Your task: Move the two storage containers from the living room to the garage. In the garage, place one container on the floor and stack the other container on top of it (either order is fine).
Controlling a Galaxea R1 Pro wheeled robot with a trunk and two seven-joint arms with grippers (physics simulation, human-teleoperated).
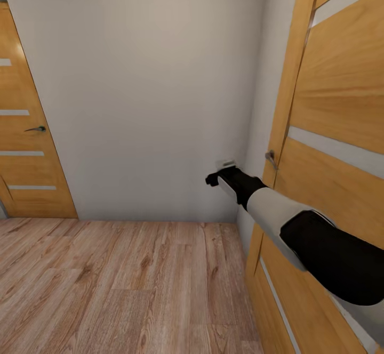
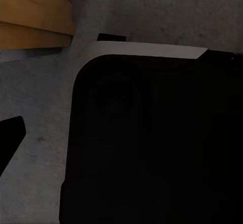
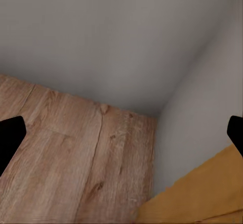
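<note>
The storage containers are out of view. My right arm reaches forward along an orange wooden door on the right. My right gripper hovers just left of that door's metal handle, apart from it. In the right wrist view the right gripper is open, its dark fingertips wide apart with nothing between them, facing a corner of white wall and wood floor. The left gripper hangs close to the robot's dark body. One finger sits far out at the side; the other is lost against the black.
I am in a small hallway with a light wood-plank floor and a plain white wall ahead. A second orange door with a dark handle stands at the left. Free floor lies ahead.
</note>
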